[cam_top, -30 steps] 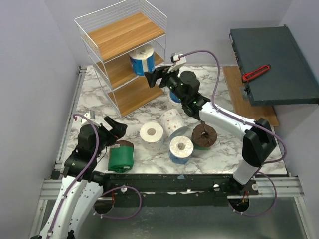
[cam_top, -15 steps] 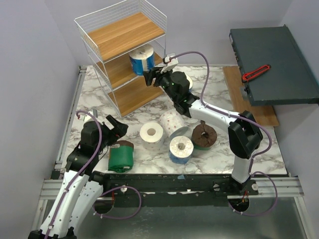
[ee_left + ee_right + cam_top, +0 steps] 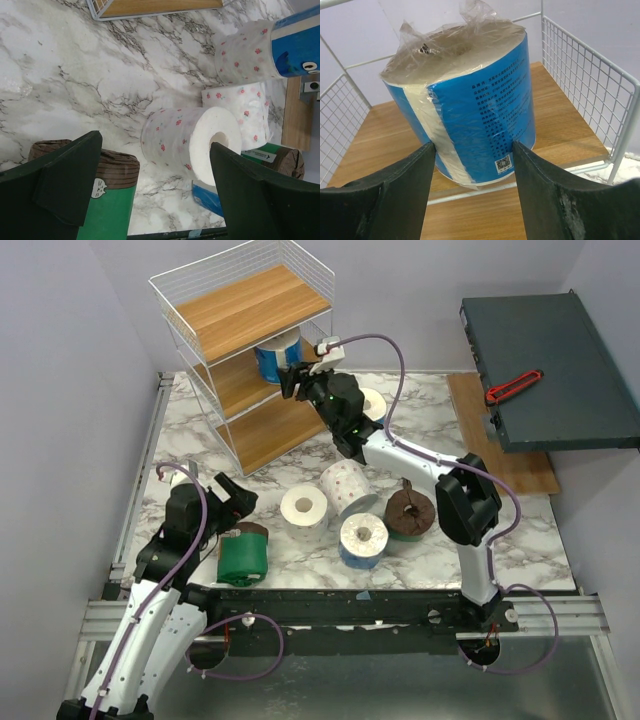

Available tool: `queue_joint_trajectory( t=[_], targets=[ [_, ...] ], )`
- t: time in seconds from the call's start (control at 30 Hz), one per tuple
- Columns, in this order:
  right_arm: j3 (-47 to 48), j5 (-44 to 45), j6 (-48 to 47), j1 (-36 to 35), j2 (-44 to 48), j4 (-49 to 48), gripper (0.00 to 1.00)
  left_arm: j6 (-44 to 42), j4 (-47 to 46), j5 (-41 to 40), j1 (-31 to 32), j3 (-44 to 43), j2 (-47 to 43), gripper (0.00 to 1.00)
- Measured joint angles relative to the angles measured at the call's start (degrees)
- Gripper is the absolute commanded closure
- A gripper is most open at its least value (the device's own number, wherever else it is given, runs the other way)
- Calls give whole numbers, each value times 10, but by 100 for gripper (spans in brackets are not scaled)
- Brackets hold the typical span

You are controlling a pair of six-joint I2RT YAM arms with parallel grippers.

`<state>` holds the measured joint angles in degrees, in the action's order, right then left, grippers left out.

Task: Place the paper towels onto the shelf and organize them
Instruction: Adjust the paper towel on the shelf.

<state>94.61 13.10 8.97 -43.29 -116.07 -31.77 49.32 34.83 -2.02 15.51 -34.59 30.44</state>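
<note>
My right jaws stood part shut against the front of the blue-wrapped roll (image 3: 480,100), upright on the shelf's (image 3: 250,310) middle board, probably to square it up. My left jaws gaped over the green-wrapped roll (image 3: 107,215) on the worktop (image 3: 75,75).

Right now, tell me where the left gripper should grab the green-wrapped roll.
Grip the green-wrapped roll across its curved middle, coming down from above. It lies on its side, brown end pointing away from the robot, so both round flanks are free. The open left gripper hangs near that end.
</note>
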Motion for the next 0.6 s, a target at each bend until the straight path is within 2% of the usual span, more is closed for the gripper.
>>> queue_joint_trajectory(
  t=[0.6],
  targets=[
    [85,64,-11,0,-88,-2,31,-3,0,-1,0,10,9,6]
  ],
)
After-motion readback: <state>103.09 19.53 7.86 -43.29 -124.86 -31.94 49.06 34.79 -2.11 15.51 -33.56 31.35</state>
